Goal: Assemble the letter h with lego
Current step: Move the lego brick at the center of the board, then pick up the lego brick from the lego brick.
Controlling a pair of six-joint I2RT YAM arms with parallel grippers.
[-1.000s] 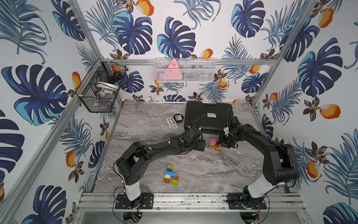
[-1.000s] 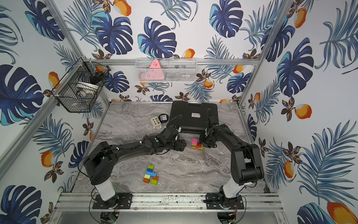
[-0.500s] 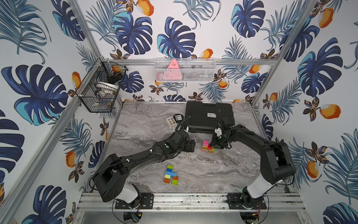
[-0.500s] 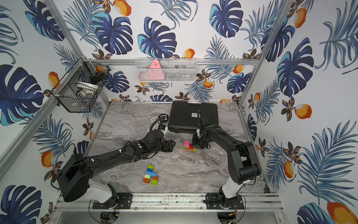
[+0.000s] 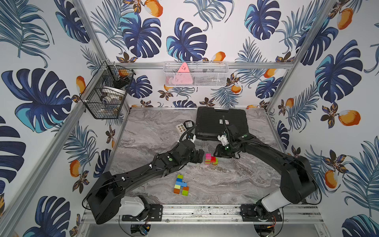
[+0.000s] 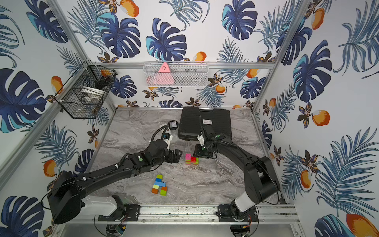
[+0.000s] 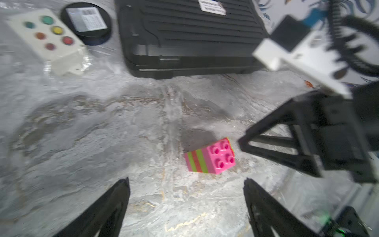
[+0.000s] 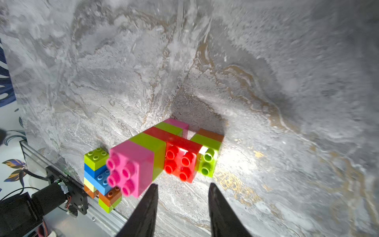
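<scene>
1. The lego shape (image 5: 210,159) (image 8: 155,153) stands upright in the middle of the table (image 5: 235,180), between the two arms
2. In the right wrist view it has a long leg of pink, green, red, green and pink, and the red brick reaches across to a short leg of green and orange
3. A moment ago the right jaws were clamped on it and it sat closer to the black case (image 5: 221,123); now it stands a bit nearer the left arm (image 5: 143,172) and nothing holds it
4. The right jaws are a little apart with nothing between them, and the shape stands just in front of their tips
5. The left jaws are wide apart and have backed off; the shape is in front of them, not between them
6. I think the shape has been let go and set down, and it looks a lot like an h, so the job may be nearly done
7. The second lego pile (image 5: 180,185) of green, blue and orange bricks sits near the front of the table, where it was before
</scene>
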